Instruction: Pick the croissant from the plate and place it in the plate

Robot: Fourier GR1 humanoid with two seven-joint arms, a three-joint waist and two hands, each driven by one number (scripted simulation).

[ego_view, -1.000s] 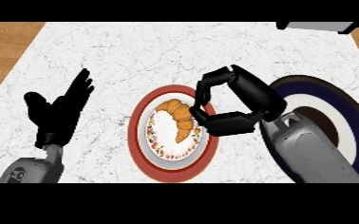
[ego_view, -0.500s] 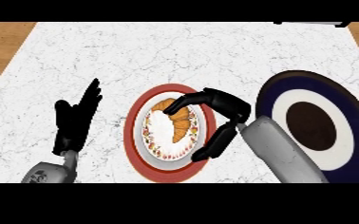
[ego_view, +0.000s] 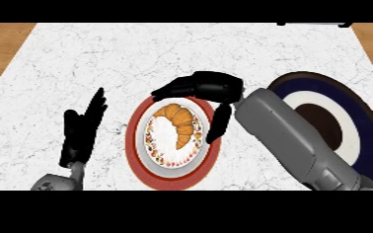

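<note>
1. The croissant lies in the upper half of the red-rimmed plate, curved, long axis running up-down in my view.
2. My right hand arches over it. The fingers bend past its top end and the thumb hangs down its right side. I see plate showing between thumb and pastry, so I read the hand as cupped around it, not yet clamped on it.
3. The left hand is released with fingers up, held above the counter left of the plate.
4. Handling guess: light, soft, flaky crust. It'll crush or shed if pinched at a thin horn.
5. Best hold, I think, is across the thick middle, fingers on the left flank and thumb on the right.
6. The plate glaze looks slick, so the croissant may skate sideways as the fingers close. I'd close slowly.
7. The target is the dark blue plate to the right, partly under my right forearm.
</note>
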